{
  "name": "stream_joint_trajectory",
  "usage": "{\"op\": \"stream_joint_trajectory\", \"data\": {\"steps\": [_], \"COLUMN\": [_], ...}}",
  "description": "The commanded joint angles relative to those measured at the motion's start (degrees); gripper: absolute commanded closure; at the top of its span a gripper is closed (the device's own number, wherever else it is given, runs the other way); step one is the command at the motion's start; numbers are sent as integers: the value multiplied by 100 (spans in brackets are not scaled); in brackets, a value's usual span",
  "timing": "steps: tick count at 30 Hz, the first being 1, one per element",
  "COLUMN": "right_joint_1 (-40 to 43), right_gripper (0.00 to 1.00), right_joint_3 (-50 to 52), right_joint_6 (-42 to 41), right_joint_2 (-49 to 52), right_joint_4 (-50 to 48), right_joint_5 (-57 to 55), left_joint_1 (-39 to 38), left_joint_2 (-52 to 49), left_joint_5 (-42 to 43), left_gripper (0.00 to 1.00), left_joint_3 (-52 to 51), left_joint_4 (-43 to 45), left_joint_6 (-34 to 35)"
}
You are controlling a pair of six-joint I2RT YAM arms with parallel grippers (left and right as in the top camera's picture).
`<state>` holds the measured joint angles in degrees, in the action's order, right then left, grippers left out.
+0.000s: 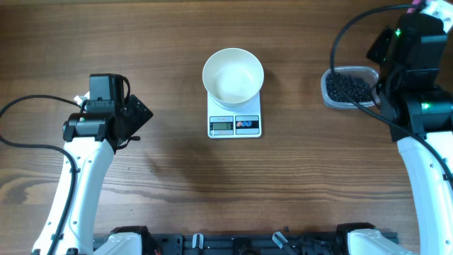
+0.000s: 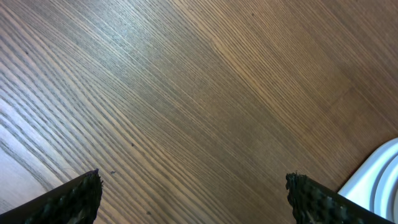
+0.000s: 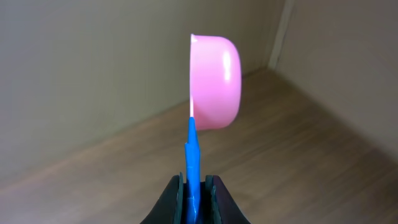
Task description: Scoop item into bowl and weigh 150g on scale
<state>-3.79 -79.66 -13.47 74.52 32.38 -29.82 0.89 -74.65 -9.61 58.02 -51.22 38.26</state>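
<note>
The right gripper is clamped tight on the blue handle of the pink scoop, with the cup turned side-on up in the air. Whether anything sits inside it is hard to say. The left gripper hangs spread wide over the bare wooden table at the left of the frame. The white bowl looks empty and sits on the scale at centre. In the upper right, the clear plastic tub holds the black beads, a grainy heap partly under the right arm.
</note>
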Motion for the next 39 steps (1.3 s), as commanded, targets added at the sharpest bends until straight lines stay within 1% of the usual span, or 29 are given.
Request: {"op": "stream_joint_trajectory", "data": {"steps": [1, 3, 6, 10, 12, 16, 19, 22, 25, 27, 30, 34, 39], "right_joint_1": [13, 13, 96, 588, 914, 1683, 2214, 2568, 2618, 2616, 2616, 2616, 2616], "right_gripper": [96, 96, 96, 96, 96, 96, 96, 96, 96, 96, 96, 96, 96], "right_joint_3": [-70, -70, -70, -70, -70, -70, -70, -70, -70, -70, -70, -70, -70], "right_joint_6": [1982, 2216, 2234, 2218, 2153, 1753, 1797, 1781, 1773, 1773, 1725, 1108, 1029], "right_joint_2": [-92, -105, -114, -114, -114, -114, -114, -131, -214, -284, -535, -793, -1091], "right_joint_4": [4, 2, -20, -7, 7, 105, 238, 490, 863, 1130, 1530, 1687, 1746], "right_joint_5": [319, 581, 1123, 2391, 2785, 2896, 2994, 2997, 3014, 3357, 4752, 4859, 5021], "left_joint_1": [35, 35, 37, 35, 35, 37, 37, 37, 37, 37, 37, 37, 35], "left_joint_2": [-26, -26, -26, -26, -26, -26, -26, -26, -26, -26, -26, -26, -26], "left_joint_5": [-92, -92, -94, -92, -94, -94, -94, -92, -92, -92, -92, -94, -94], "left_gripper": [0, 0, 0, 0, 0, 0, 0, 0, 0, 0, 0, 0, 0], "left_joint_3": [-72, -72, -72, -72, -72, -72, -72, -72, -72, -72, -72, -72, -72], "left_joint_4": [11, 11, 11, 11, 11, 11, 11, 11, 11, 11, 11, 11, 11], "left_joint_6": [-9, -9, -9, -9, -9, -9, -9, -9, -9, -9, -9, -9, -39]}}
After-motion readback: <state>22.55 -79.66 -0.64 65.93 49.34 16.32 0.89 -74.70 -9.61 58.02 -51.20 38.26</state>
